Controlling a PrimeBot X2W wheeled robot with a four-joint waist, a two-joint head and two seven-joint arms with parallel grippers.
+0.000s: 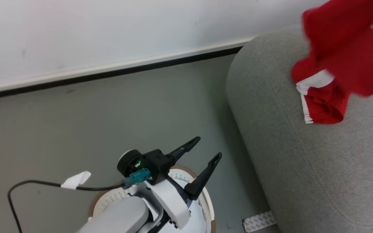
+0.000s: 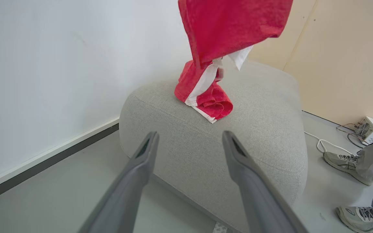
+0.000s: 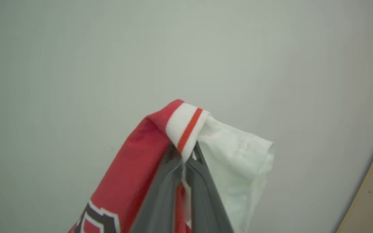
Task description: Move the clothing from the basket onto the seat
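In the right wrist view's lower centre, the right gripper point(image 3: 184, 155) is clamped on the red garment point(image 3: 134, 168) at its striped cuff. In the head view's upper right the garment hangs over the seat point(image 1: 303, 161), its lower folds apparently resting there. It is best to lower until the cloth goes slack, then release. The left gripper point(image 1: 208, 147) gapes empty above the basket point(image 1: 115, 195).
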